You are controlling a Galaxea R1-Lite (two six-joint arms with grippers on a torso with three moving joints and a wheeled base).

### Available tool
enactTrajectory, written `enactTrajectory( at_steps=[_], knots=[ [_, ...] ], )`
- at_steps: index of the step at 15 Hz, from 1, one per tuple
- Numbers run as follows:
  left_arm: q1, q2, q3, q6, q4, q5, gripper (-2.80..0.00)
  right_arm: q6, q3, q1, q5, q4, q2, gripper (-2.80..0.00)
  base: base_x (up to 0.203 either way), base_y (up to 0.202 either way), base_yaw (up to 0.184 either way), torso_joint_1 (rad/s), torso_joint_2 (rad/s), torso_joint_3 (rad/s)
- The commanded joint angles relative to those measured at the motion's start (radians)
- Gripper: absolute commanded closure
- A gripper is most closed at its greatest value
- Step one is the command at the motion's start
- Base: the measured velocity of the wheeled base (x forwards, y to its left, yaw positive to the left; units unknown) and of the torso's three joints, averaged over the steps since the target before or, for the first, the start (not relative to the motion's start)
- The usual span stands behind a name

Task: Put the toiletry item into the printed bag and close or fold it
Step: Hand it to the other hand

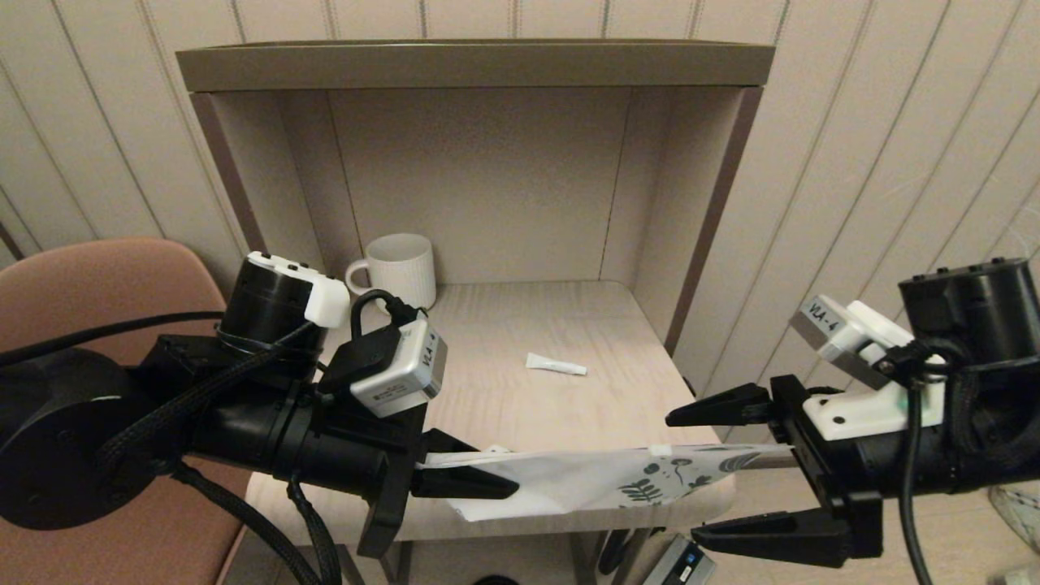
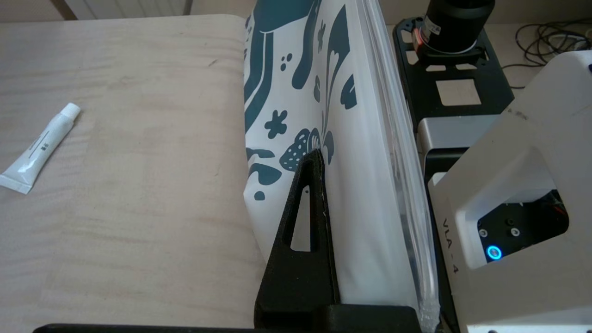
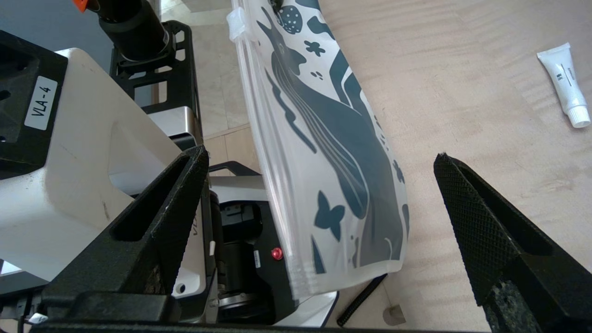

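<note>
1. The left gripper point(image 1: 479, 479) is clamped on the plain end of the printed bag point(image 1: 601, 479), holding it level above the shelf's point(image 1: 504, 341) front edge
2. The right gripper point(image 1: 703, 475) hangs with fingers spread wide around the bag's printed end, not touching it
3. The toiletry item point(image 1: 556, 365) lies mid-shelf, apart from the white mug point(image 1: 398, 270) in the back left corner

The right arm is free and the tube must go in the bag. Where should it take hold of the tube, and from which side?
Grip the toiletry item across its round mid-body, coming straight down from above: it lies flat on the table with bare wood around it. The right gripper is open; the left gripper holds the printed bag.
</note>
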Motion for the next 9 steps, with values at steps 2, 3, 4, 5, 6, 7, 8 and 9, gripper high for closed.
enactTrajectory(
  at_steps=[2,3,4,5,6,7,8,9],
  knots=[
    [0.001,0.001,0.0,0.0,-0.001,-0.002,0.0,-0.003,0.0,0.001,0.002,-0.001,0.002,-2.8,0.0,0.0,0.0,0.0,0.0,0.0],
    [0.0,-0.002,0.002,0.0,0.001,0.001,0.0,-0.003,0.0,0.003,-0.007,-0.001,0.004,-2.8,0.0,0.0,0.0,0.0,0.0,0.0],
    [-0.001,-0.005,0.0,0.0,0.005,0.011,0.0,-0.003,0.0,0.001,-0.012,-0.001,0.004,-2.8,0.0,0.0,0.0,0.0,0.0,0.0],
    [-0.001,-0.005,-0.001,0.0,0.005,0.034,0.0,-0.003,0.0,0.001,-0.012,-0.001,0.005,-2.8,0.0,0.0,0.0,0.0,0.0,0.0],
    [-0.001,-0.003,-0.002,0.0,0.005,0.045,0.0,-0.003,0.0,0.001,-0.012,-0.001,0.005,-2.8,0.0,0.0,0.0,0.0,0.0,0.0],
    [-0.001,-0.003,-0.003,0.0,0.005,0.048,0.0,-0.003,0.0,0.001,-0.012,-0.001,0.007,-2.8,0.0,0.0,0.0,0.0,0.0,0.0],
    [-0.001,-0.005,-0.003,0.0,0.005,0.051,0.0,-0.003,0.0,0.001,-0.012,-0.003,0.007,-2.8,0.0,0.0,0.0,0.0,0.0,0.0],
    [-0.001,-0.006,-0.003,0.0,0.005,0.052,0.0,-0.003,0.0,0.001,-0.012,-0.003,0.007,-2.8,0.0,0.0,0.0,0.0,0.0,0.0]
  ],
)
